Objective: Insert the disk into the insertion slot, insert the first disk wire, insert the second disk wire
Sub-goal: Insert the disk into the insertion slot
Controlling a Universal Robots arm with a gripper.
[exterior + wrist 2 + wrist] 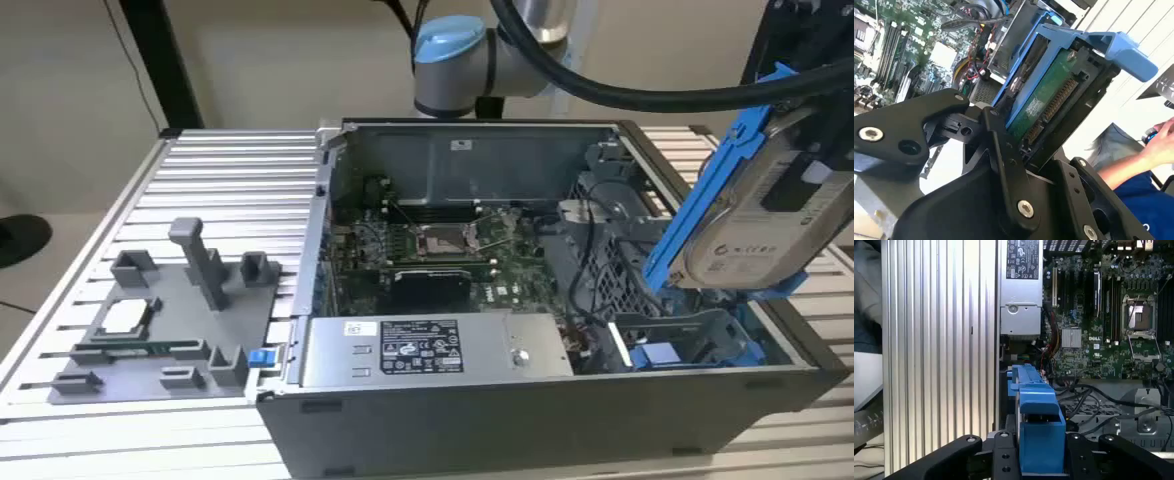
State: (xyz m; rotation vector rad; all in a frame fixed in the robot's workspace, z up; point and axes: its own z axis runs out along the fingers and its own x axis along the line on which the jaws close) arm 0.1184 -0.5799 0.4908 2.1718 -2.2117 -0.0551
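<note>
My gripper (1040, 456) is shut on the disk (767, 215), a silver-grey drive with a white label in a bright blue carrier. It hangs tilted, nearly on edge, above the open computer case at the exterior view's right. The second wrist view shows the disk's green circuit board (1041, 107) between the black fingers (1004, 145). The insertion slot (707, 330), grey metal with blue fittings, lies below the disk in the case's front right corner. Black cables (1094, 396) cross the cage; I cannot tell which are the disk wires.
The grey power-supply box (420, 348) lies along the case's front edge, with the motherboard (441, 250) behind it. A grey fixture plate (160, 330) with upright posts sits on the ribbed table at the exterior view's left. A person's hand (1160, 140) and blue sleeve show beyond the disk.
</note>
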